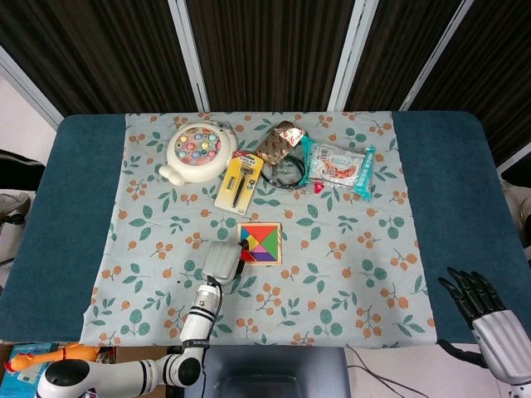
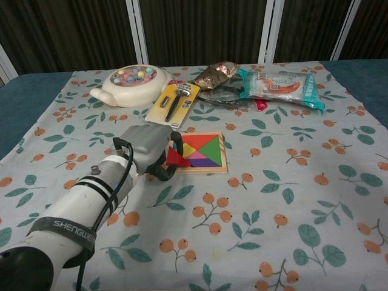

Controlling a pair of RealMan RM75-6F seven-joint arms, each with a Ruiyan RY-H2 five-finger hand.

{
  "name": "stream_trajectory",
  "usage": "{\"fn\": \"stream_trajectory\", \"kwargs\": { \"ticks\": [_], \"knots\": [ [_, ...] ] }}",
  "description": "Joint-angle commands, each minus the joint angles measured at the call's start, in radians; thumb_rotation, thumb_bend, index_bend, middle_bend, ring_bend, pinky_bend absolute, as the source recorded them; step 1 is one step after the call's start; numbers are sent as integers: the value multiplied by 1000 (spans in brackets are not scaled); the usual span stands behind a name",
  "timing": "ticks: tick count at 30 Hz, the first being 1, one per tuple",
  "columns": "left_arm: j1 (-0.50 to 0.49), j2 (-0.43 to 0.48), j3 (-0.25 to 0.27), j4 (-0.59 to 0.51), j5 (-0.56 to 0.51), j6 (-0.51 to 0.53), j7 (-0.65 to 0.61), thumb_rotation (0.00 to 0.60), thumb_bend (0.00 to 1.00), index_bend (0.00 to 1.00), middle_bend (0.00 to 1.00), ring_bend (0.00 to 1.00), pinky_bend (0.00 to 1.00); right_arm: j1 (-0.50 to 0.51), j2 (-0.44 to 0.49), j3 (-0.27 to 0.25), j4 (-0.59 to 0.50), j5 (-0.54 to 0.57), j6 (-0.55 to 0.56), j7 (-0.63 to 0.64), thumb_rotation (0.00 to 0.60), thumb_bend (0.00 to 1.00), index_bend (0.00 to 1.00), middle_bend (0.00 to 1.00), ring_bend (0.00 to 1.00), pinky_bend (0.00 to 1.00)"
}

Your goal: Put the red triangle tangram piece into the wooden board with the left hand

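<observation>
Left hand pinches the red triangle at the wooden board's left edge, tilted over its empty corner. Right hand idle, fingers apart. Advice: square the piece to the recess, lower flat, then release.

A blue table under a floral cloth stands before dark ribbed wall panels.

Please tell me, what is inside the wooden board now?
The wooden board holds flat colored pieces: green, yellow, orange, purple, pink. The red triangle sits at its left edge, pinched by the left hand. The hand covers that corner, so seating is unclear.
</observation>
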Motion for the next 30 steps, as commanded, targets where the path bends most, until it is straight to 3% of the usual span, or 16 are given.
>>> {"fn": "stream_trajectory", "kwargs": {
  "ticks": [1,30],
  "knots": [
    [0,2,1,-1,-1,-1,-2,600,471,450,1000,1000,1000,0,0,0,0,-1,0,-1,600,57,0,0,0,0],
    [-3,10,10,-16,-16,1,9,600,453,368,1000,1000,1000,-3,1,0,2,-3,7,6,600,57,0,0,0,0]
  ]
}}
